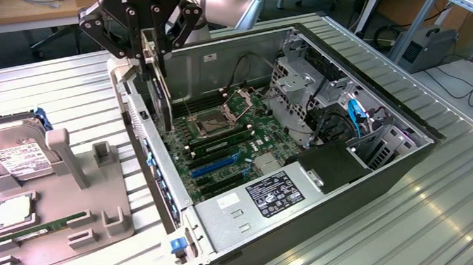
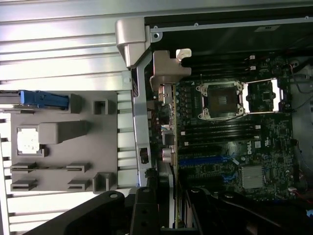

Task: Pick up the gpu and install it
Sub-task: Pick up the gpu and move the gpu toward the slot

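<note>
One gpu (image 1: 164, 94) hangs on edge from the end effector (image 1: 152, 50), which is clamped on its upper edge. It sits low over the motherboard (image 1: 220, 140) in the open case (image 1: 375, 166), by the rear wall, likely to line up with a slot.

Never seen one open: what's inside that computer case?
A green motherboard with an open processor socket, cables, a power supply. The gripper holds the gpu upright, hiding the board behind it.
</note>
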{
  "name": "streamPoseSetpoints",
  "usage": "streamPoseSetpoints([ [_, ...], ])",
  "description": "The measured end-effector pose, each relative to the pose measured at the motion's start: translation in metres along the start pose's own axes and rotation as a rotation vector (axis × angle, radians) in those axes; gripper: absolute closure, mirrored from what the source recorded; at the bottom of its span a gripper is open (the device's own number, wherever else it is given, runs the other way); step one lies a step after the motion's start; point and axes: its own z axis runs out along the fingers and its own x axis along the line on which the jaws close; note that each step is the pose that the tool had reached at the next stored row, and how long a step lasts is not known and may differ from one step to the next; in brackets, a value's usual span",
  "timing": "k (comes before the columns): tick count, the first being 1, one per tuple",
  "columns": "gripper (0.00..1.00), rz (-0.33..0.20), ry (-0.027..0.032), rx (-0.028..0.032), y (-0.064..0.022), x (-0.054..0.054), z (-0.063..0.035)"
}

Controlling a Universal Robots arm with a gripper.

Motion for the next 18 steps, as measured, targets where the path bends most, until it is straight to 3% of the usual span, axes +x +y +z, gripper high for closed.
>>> streamPoseSetpoints([
  [18,0.73,0.000,0.0000,0.0000,0.0008,-0.011,0.0003],
])
